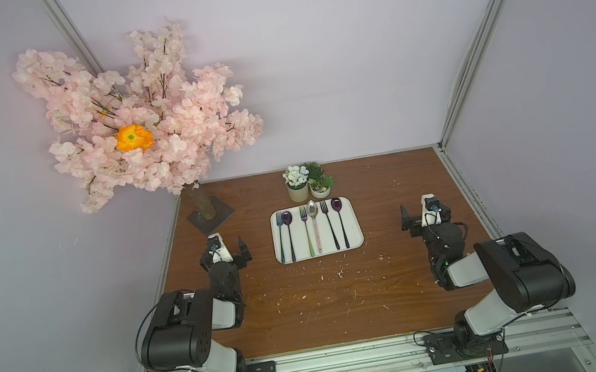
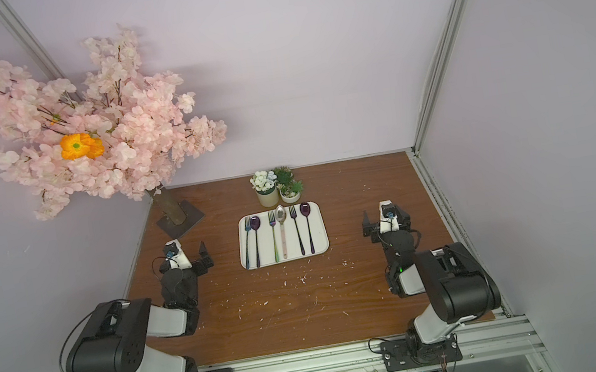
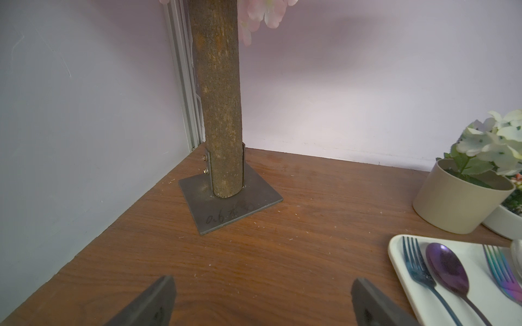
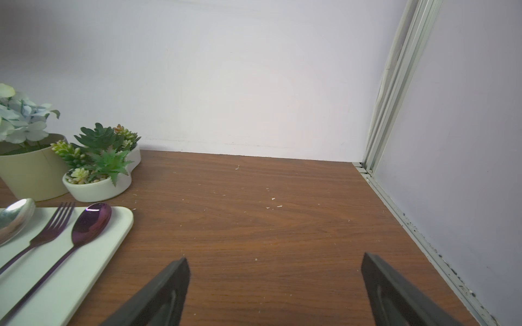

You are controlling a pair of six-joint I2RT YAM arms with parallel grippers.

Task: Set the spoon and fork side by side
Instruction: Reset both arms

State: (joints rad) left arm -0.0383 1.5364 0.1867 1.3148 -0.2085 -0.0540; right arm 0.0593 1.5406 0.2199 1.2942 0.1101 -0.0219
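Seemingly done: silver spoon [image 1: 312, 209] beside rainbow fork [image 1: 308, 234], centre frame. Left gripper [image 3: 262, 285], right gripper [image 4: 275, 259] wide open, empty; next, just keep clear.

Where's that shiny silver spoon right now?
In a top view the silver spoon lies near the middle of the white tray, between the rainbow fork and a purple fork.
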